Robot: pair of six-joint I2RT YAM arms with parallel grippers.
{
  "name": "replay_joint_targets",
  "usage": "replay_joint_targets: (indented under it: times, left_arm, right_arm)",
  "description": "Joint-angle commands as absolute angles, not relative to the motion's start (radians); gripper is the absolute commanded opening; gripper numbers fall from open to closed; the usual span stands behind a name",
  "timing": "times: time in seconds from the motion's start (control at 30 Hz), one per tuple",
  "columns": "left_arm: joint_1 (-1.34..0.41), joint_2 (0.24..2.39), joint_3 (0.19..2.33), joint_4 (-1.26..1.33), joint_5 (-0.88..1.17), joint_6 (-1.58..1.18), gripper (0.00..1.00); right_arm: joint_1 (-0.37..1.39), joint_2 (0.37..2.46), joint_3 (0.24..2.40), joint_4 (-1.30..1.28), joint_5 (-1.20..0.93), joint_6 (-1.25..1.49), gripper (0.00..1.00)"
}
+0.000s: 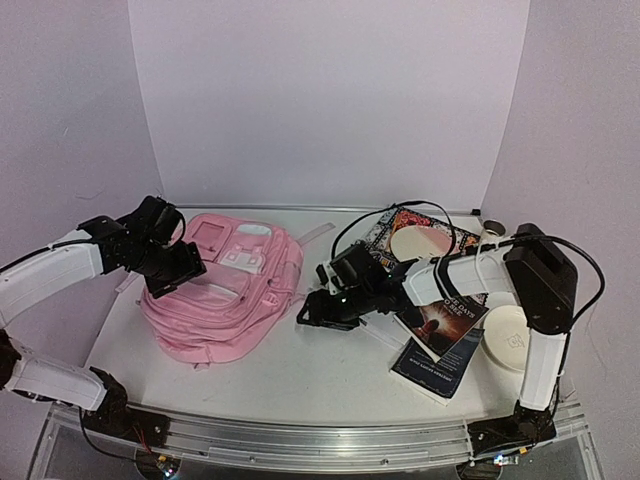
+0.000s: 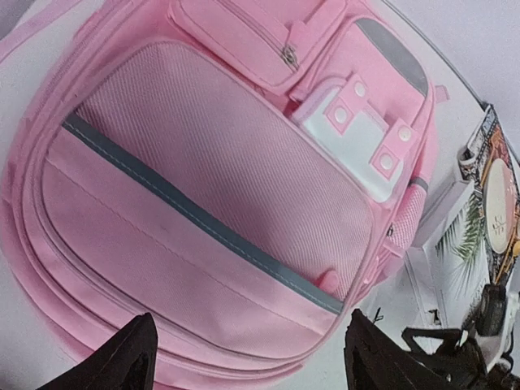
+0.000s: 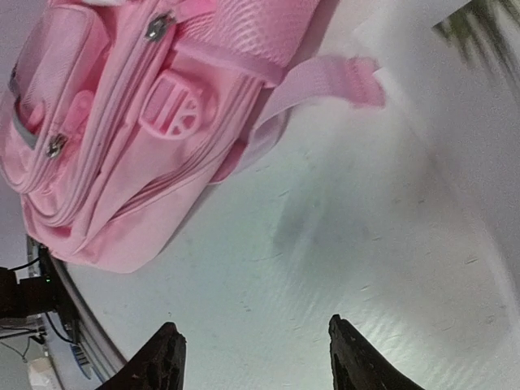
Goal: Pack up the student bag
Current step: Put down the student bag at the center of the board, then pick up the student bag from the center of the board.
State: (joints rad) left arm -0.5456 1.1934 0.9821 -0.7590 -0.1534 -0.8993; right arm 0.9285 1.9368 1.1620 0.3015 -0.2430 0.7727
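Note:
The student bag [image 1: 225,295] is a pale-pink backpack lying flat on the left half of the table, front pockets facing up. My left gripper [image 1: 172,272] hovers over its left side, open. In the left wrist view the bag [image 2: 219,179] fills the frame, and the two dark fingertips [image 2: 130,353] stand wide apart above its lower edge with nothing between them. My right gripper [image 1: 313,312] sits just right of the bag, also open. In the right wrist view it [image 3: 256,353] is over bare table, with the bag [image 3: 122,122] and a pink strap [image 3: 325,81] beyond it.
Right of the bag lie a dark book [image 1: 440,335] and a colourful book [image 1: 400,222] with a pale round disc [image 1: 420,243] on top. A white round lid [image 1: 505,338] rests at the far right. A small cylinder [image 1: 492,228] stands at the back right.

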Motion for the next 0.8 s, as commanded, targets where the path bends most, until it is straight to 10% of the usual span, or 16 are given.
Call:
replay_joint_targets:
  times: [0.0, 0.77]
  left_arm:
    - [-0.499, 1.227, 1.095, -0.812, -0.18, -0.717, 0.84]
    - [-0.162, 1.481, 1.041, -0.726, 0.155, -0.506, 0.91]
  right_arm:
    - [1.002, 1.979, 1.175, 0.487, -0.308, 0.96, 0.62]
    - [1.051, 2.331, 1.433, 0.673, -0.278, 1.163, 0.59]
